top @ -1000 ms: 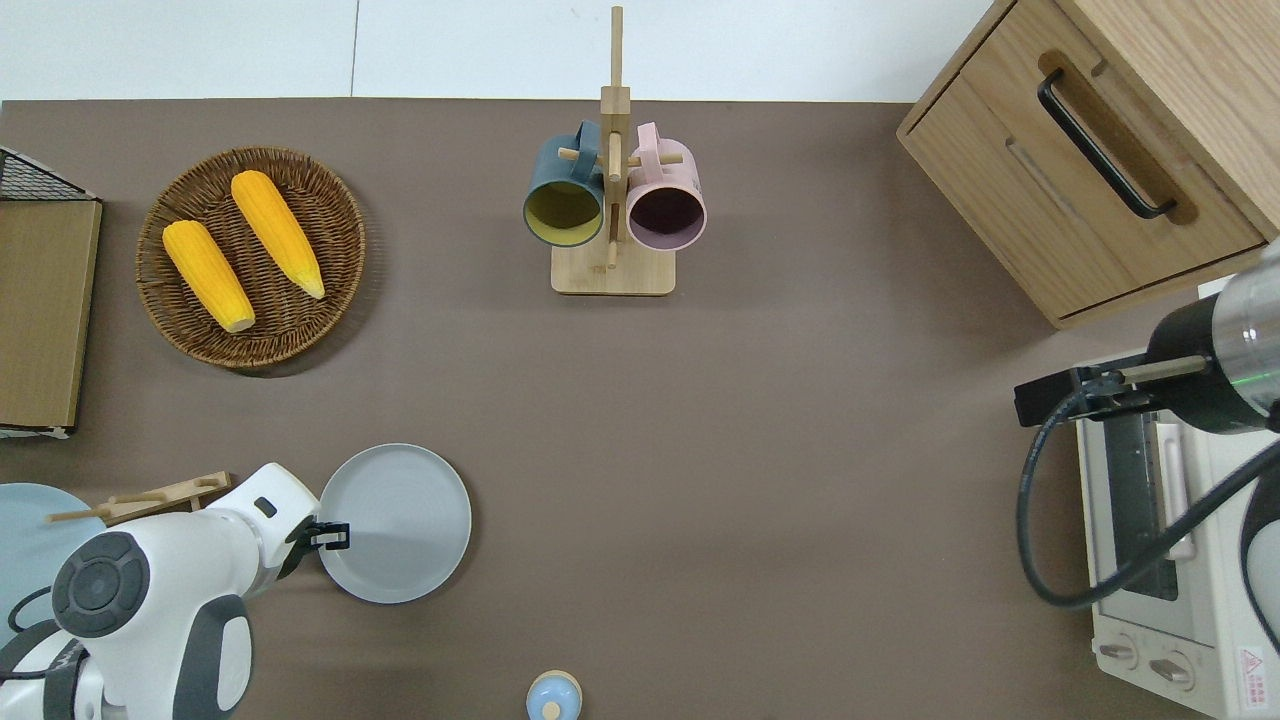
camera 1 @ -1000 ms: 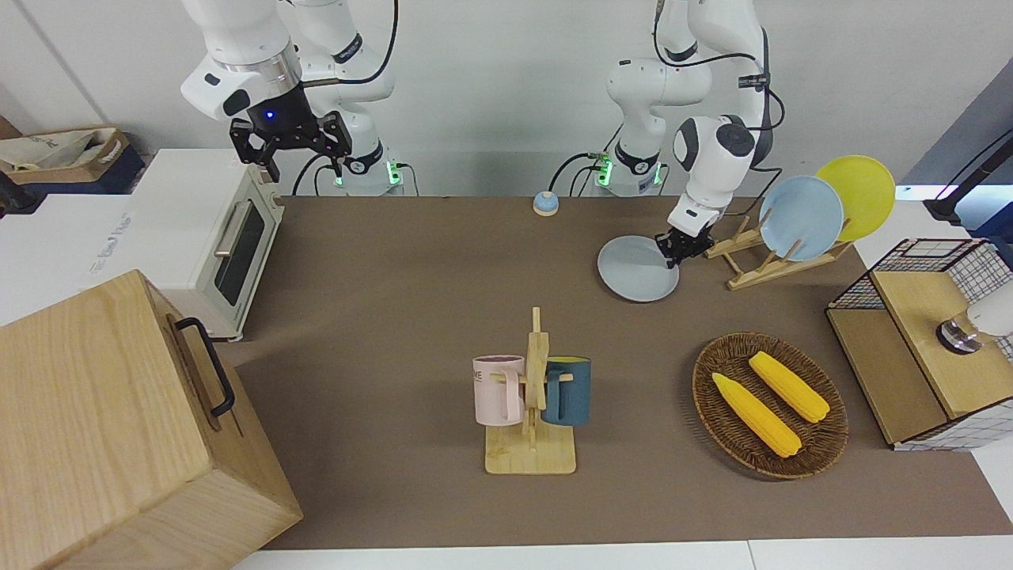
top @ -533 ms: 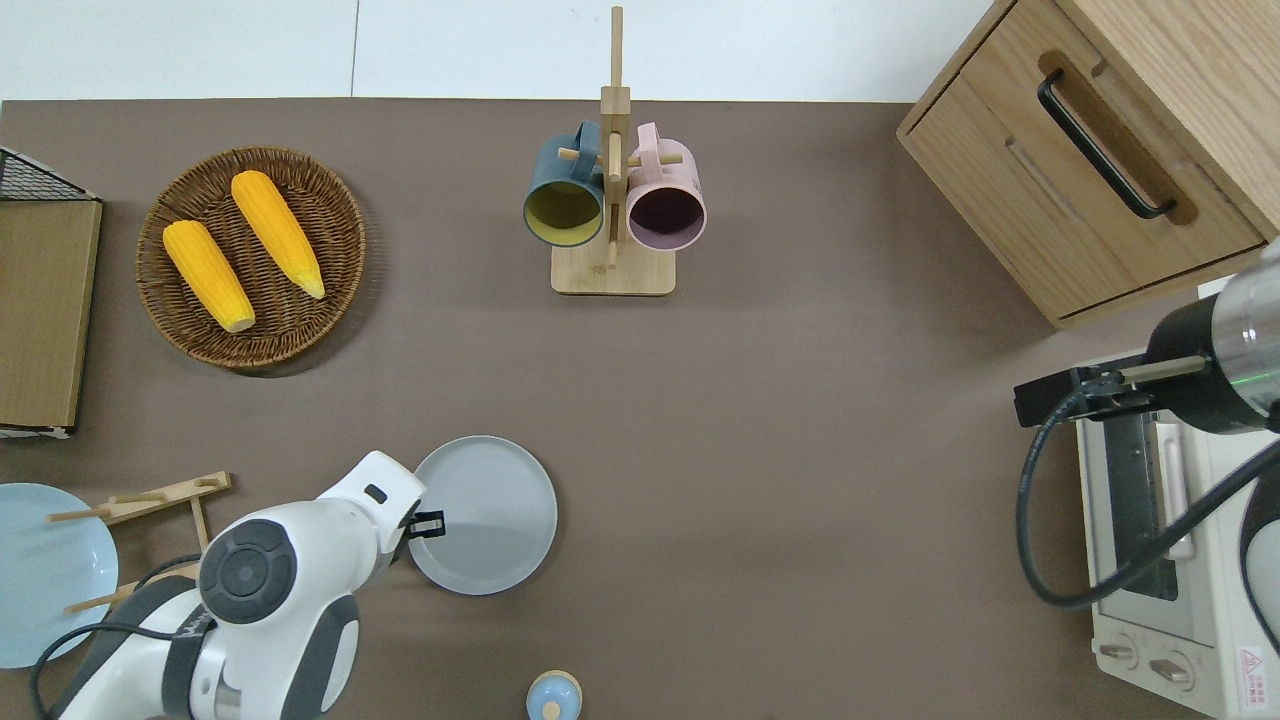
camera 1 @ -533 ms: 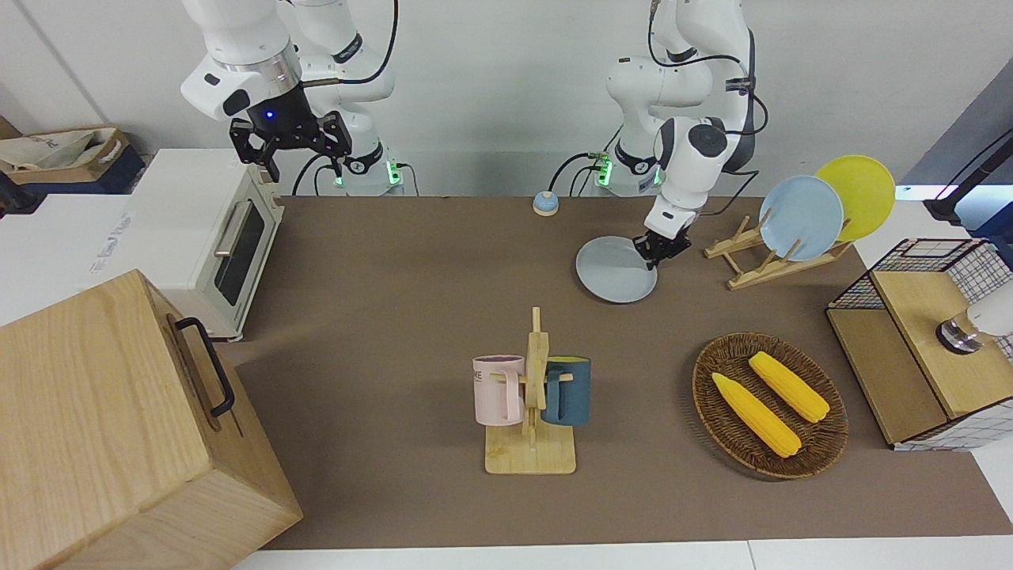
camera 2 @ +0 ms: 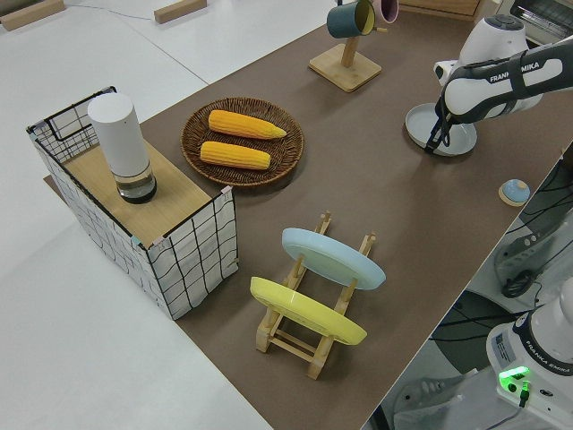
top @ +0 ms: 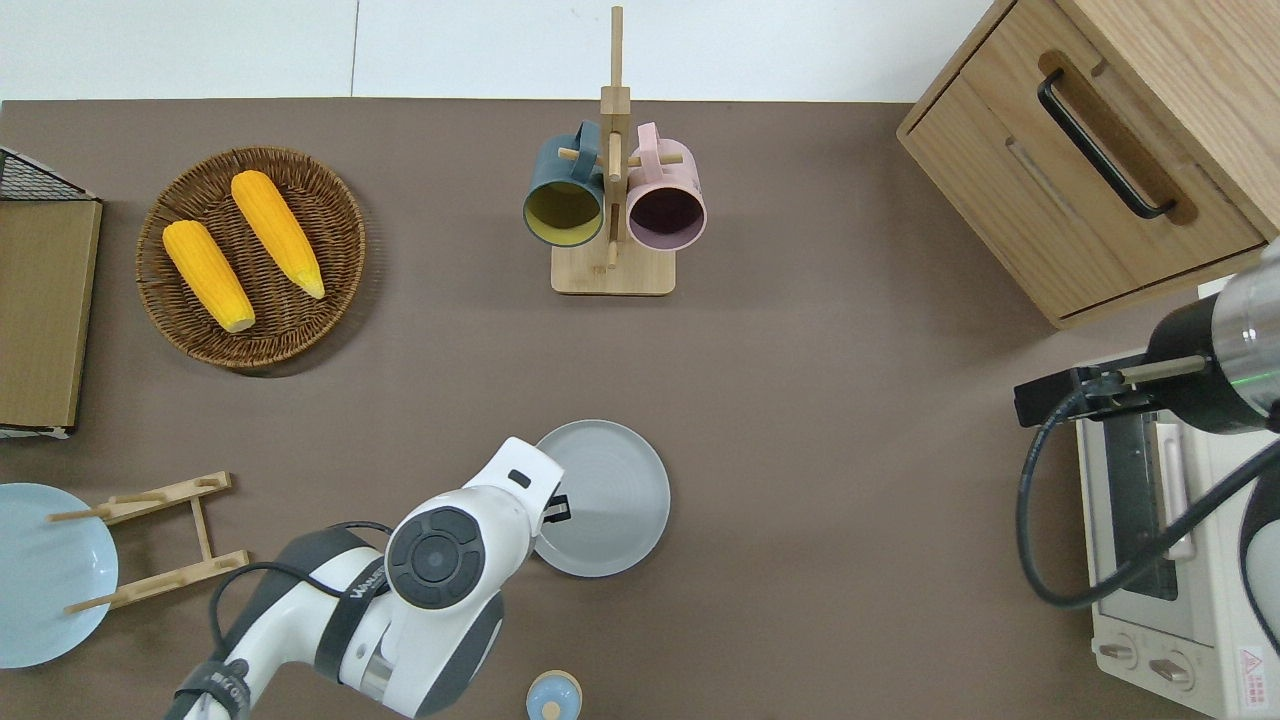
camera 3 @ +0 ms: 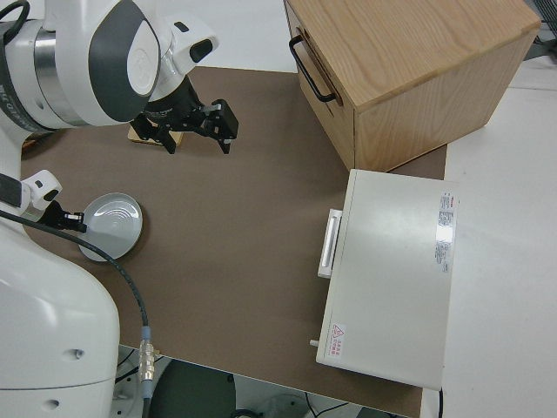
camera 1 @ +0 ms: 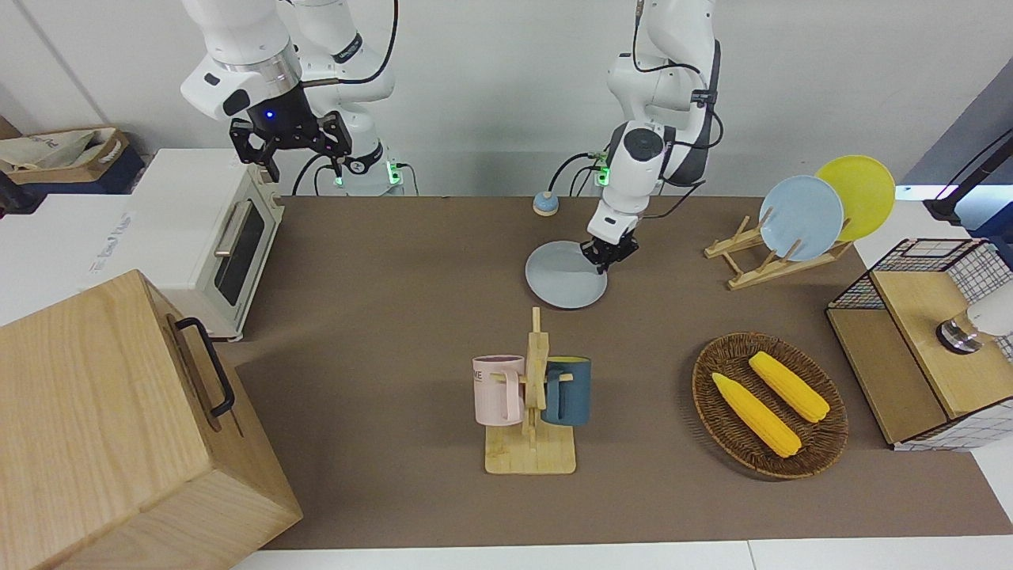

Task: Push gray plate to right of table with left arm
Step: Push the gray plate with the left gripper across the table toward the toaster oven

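Observation:
The gray plate (camera 1: 563, 277) lies flat on the brown table (camera 1: 380, 317), about midway along it and nearer to the robots than the mug rack (camera 1: 532, 396). It also shows in the overhead view (top: 610, 495). My left gripper (camera 1: 608, 255) is low at the plate's rim, on the side toward the left arm's end of the table. It looks shut and holds the plate by its rim. In the overhead view (top: 556, 508) its fingers touch the rim. My right gripper (camera 1: 290, 150) is parked with its fingers spread open.
A plate rack (camera 1: 744, 265) with a light-blue plate (camera 1: 801, 218) and a yellow plate (camera 1: 859, 194) stands toward the left arm's end. A basket (camera 1: 704, 372) holds two corn cobs. A toaster oven (camera 1: 214, 229) and a wooden cabinet (camera 1: 119, 427) stand at the right arm's end. A small blue bell (camera 1: 544, 203) is near the robots.
My left gripper has pushed the gray plate along the table from beside the plate rack to about the middle, toward the right arm's end. The right arm has not moved.

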`<state>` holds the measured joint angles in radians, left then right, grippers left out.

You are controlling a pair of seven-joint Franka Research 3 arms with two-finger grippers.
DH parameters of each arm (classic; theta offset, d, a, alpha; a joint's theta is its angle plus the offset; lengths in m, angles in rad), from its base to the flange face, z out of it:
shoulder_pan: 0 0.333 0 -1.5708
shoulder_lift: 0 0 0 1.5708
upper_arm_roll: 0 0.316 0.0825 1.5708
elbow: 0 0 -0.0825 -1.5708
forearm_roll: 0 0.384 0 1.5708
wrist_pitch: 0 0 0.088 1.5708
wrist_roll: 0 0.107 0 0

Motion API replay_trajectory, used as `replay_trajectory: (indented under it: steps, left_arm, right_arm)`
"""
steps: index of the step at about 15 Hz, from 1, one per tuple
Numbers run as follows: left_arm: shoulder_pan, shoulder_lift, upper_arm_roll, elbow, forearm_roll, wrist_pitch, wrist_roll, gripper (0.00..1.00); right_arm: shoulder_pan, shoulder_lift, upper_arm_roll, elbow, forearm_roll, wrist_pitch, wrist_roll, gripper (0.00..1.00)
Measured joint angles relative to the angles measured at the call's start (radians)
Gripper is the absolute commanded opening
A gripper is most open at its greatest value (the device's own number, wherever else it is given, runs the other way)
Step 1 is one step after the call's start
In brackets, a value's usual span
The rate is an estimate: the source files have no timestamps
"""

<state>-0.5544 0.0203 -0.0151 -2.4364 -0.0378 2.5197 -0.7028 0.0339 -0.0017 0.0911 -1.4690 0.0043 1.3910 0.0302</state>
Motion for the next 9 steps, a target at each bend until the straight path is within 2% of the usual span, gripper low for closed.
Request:
replay_trajectory:
  steps: [4,9]
  left_arm:
    - [-0.012,0.097,-0.102,0.12,0.0,-0.001,-0.154,0.0]
    - [-0.018,0.209,-0.178,0.274,0.0,-0.031,-0.268,0.0]
  right_arm:
    - [0.0,0.0,0.0,0.0,0.0,0.0,0.0,0.983]
    - [0.0,0.0,0.0,0.0,0.0,0.0,0.0,0.983]
